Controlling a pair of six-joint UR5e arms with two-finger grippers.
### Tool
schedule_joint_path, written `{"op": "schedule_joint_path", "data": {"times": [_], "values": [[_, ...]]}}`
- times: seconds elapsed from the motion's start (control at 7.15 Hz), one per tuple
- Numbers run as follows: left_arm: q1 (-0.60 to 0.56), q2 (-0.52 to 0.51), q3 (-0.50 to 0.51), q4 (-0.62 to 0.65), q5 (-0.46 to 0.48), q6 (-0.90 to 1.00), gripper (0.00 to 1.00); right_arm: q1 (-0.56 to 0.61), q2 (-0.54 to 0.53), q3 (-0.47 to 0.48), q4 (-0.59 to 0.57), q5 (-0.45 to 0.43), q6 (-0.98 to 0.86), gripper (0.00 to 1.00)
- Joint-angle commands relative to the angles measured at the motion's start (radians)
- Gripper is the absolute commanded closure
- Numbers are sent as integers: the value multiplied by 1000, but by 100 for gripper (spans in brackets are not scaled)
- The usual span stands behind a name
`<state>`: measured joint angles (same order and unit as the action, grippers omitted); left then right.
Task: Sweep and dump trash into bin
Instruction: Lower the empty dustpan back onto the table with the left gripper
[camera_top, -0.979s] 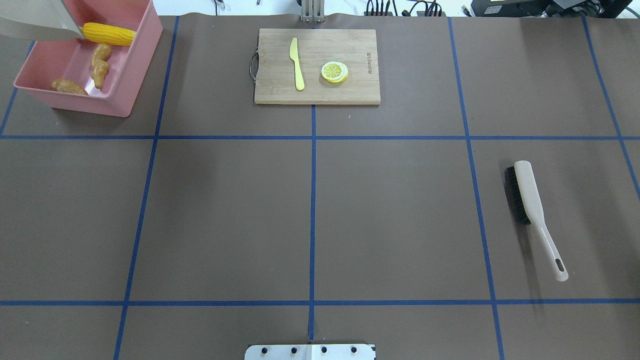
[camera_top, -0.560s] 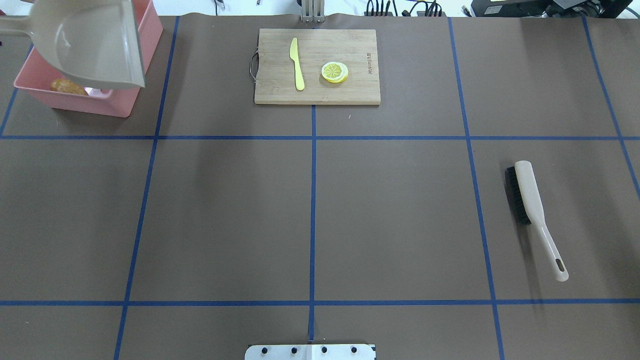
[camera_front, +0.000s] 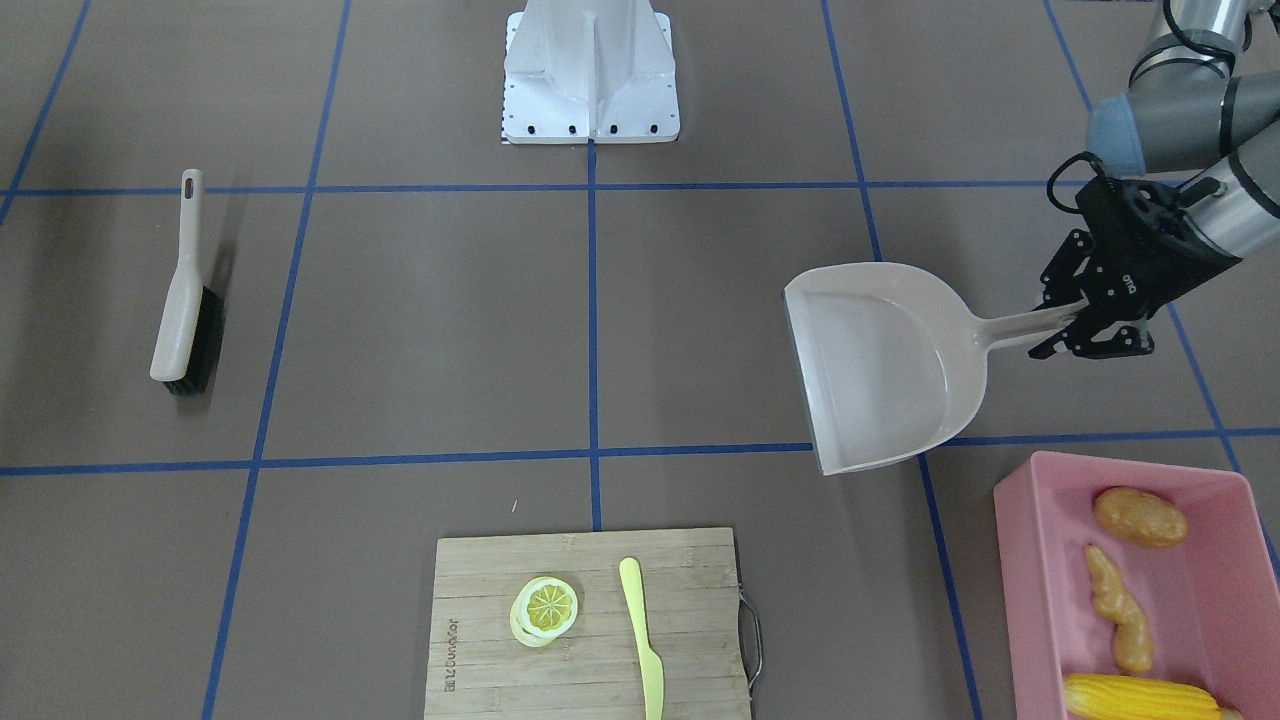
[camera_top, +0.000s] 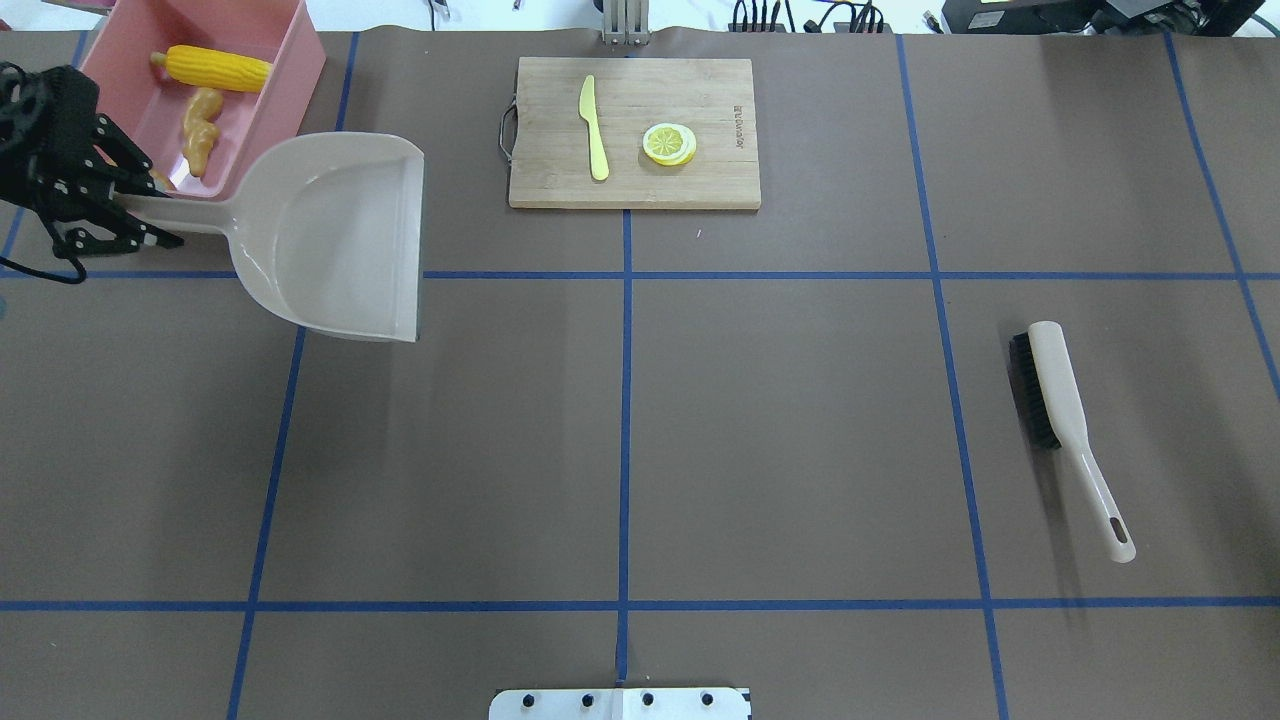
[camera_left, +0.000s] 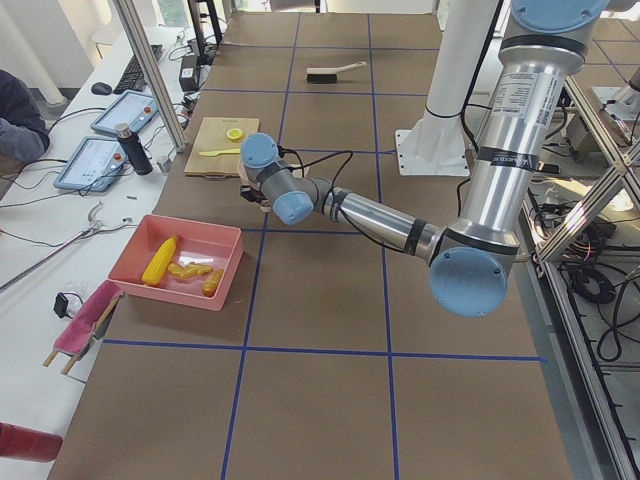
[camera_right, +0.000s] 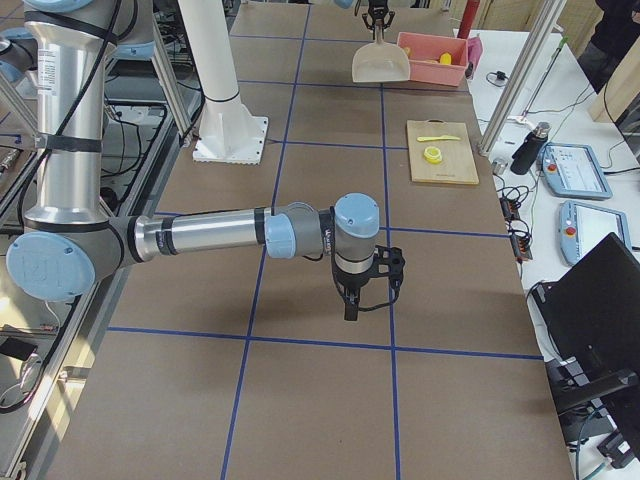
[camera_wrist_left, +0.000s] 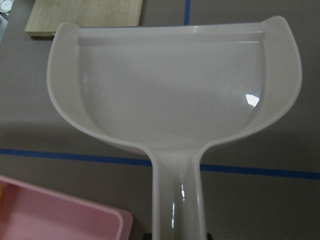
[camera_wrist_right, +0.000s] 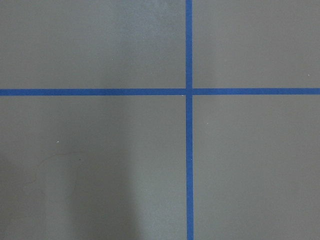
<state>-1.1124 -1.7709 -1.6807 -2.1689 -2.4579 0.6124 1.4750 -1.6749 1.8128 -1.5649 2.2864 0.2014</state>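
Left pincer (camera_front: 1068, 328) closing tight on handle of beige dustpan (camera_front: 880, 370), holding it scoop-up above desk (camera_front: 700, 300), just beside pink bin (camera_front: 1015, 600). Corn cob (camera_front: 1140, 697), potato (camera_front: 1140, 516) and ginger root (camera_front: 1115, 608) lying inside bin. Right pincer (camera_right: 368, 300) hanging over desk, well apart, spread open.

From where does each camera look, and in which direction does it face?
Front-facing: across the table, facing the robot's base; left end effector holds the dustpan.
Overhead: behind the robot, looking forward and down; left end effector at view's left.
Exterior left: table's end; left arm near.
Exterior right: opposite end; right arm near.
Left wrist: down into the dustpan; no arm.
Right wrist: down at table; no arm.
Front-facing and overhead share the pink bin.
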Motion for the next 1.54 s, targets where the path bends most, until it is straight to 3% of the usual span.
{"op": "schedule_joint_path", "data": {"times": [0.0,0.42,0.98,1.12,1.26,1.4], "values": [[174,27,-1,-249,99,-243,100,-1,-5,-4,5,5,1,0],[328,12,1,-287,275,-318,100,2,-19,-9,8,-8,-5,0],[378,-1,-2,-286,280,-318,97,10,-19,-12,8,2,-5,0],[379,1,-5,-284,286,-318,36,10,-19,-12,8,2,-5,0],[379,1,-5,-292,298,-319,1,10,-17,-10,8,2,-5,0],[379,1,-7,-293,297,-319,1,10,-19,-12,8,2,-4,0]]}}
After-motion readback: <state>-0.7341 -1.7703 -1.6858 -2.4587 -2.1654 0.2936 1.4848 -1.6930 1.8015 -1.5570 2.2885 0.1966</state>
